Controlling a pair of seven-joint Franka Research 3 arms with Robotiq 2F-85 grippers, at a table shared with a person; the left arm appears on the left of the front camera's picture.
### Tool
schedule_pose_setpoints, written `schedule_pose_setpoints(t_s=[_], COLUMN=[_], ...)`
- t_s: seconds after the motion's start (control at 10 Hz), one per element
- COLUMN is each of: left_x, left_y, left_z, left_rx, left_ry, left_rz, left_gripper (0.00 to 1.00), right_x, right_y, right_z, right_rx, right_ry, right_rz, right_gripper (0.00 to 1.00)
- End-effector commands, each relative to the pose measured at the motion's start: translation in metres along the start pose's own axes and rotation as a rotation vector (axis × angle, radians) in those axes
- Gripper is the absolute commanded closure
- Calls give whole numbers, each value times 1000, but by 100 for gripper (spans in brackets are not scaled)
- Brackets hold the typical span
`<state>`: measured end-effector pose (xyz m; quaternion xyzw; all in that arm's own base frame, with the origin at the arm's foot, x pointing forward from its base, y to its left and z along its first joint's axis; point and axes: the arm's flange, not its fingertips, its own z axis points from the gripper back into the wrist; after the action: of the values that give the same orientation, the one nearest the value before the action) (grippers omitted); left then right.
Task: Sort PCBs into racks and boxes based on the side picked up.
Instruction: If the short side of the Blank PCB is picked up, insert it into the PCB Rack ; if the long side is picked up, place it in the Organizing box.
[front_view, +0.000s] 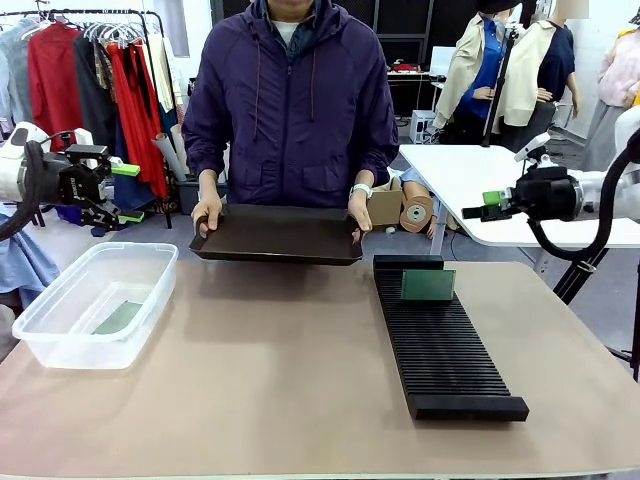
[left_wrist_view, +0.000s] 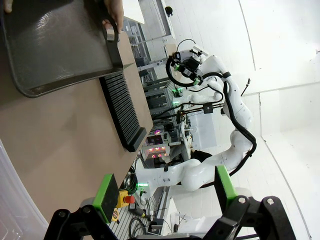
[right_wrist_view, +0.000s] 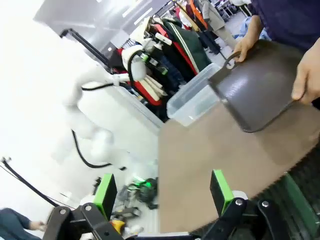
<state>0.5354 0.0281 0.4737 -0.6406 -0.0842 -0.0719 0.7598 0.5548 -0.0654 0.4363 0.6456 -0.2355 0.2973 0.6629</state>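
One green PCB (front_view: 428, 285) stands upright in a far slot of the long black rack (front_view: 440, 345) on the table's right. Another PCB (front_view: 120, 318) lies flat inside the clear box (front_view: 60, 330) at the left. My left gripper (front_view: 128, 192) hangs open in the air beyond the box, off the table's left edge. My right gripper (front_view: 485, 205) hangs open above and right of the rack's far end. In the wrist views both the left gripper (left_wrist_view: 165, 192) and the right gripper (right_wrist_view: 162, 192) have nothing between their green pads. The rack (left_wrist_view: 122, 112) and the box (right_wrist_view: 192, 100) lie ahead.
A person at the far side holds a wide black tray (front_view: 280, 240) with both hands, just above the table's far edge. The tray (left_wrist_view: 50, 45) and tray (right_wrist_view: 260, 95) also appear from the wrists. A white table (front_view: 470, 175) stands behind at the right.
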Motion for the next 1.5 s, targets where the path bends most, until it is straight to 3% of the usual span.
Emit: schedule_pose_setpoints(t_s=[0.0, 0.4, 0.7, 0.8, 1.4], left_x=[0, 0, 0, 0, 0], left_y=[-1, -1, -1, -1, -1], left_z=[1, 1, 1, 1, 1], left_rx=[7, 7, 7, 7, 7], left_ry=[-1, -1, -1, -1, -1], left_rz=[1, 1, 1, 1, 1], left_gripper=[0, 0, 0, 0, 0], right_x=[5, 10, 15, 14, 14], right_y=[20, 57, 75, 61, 61], right_z=[-2, 1, 0, 6, 6], right_rx=[-27, -62, 18, -41, -41], right_ry=[-59, -54, -62, -43, -43], right_rz=[-100, -274, -400, -292, -292], right_gripper=[0, 0, 0, 0, 0])
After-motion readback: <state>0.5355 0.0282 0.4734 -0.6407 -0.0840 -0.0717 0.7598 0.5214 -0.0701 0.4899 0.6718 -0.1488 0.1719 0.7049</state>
